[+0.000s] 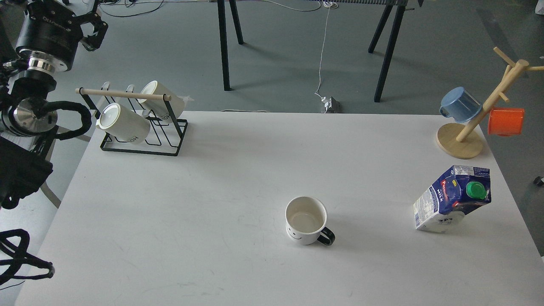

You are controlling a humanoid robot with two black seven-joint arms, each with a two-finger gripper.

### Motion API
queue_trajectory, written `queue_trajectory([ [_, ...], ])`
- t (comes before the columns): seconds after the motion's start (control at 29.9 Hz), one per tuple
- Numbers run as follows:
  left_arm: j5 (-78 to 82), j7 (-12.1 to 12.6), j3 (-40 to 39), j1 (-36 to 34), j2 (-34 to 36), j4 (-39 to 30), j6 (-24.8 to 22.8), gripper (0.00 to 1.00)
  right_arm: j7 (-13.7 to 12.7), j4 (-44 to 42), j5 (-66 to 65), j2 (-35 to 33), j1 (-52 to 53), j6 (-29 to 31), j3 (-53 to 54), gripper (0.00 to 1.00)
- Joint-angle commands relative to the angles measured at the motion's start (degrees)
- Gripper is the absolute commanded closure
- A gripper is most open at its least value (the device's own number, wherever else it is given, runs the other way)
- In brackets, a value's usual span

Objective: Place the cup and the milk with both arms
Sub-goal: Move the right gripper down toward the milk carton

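Observation:
The cup (306, 219), a white mug with a black handle and a small smiley face, stands upright and empty on the white table (212, 191), front of centre, its handle pointing front right. The milk (452, 197), a dark blue and white carton with a green cap, stands near the table's right edge. My left gripper (92, 30) is at the top left, beyond the table's far left corner and far from both things. It is dark and open. My right gripper is out of view.
A black wire rack (170, 146) with a wooden rod holds two white lettered mugs (123, 123) at the back left. A wooden mug tree (461, 142) with a blue cup (459, 104) and an orange cup (505, 121) stands at the back right.

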Motion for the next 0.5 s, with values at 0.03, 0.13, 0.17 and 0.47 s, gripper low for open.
queue_trajectory([
  [0.03,-0.7,0.1,0.7,0.0,0.0,0.0,0.2,0.00,0.0,2.5,0.2,3.5,-3.2,0.0,-1.3,0.00],
  [0.13,-0.4,0.1,0.8,0.0,0.3,0.0,0.1,0.00,0.1,5.1,0.0,7.0,-6.0,0.0,-1.4,0.00],
  [0.17,-0.3,0.1,0.8,-0.1,0.4,0.0,0.1,0.00,0.3,6.2,0.0,7.9,-6.9,0.0,-1.5,0.00],
  [0.47,-0.3,2.9,0.8,-0.3,0.6,0.0,0.2,0.00,-0.1,11.0,-0.5,18.2,-9.5,0.0,-4.9,0.00],
])
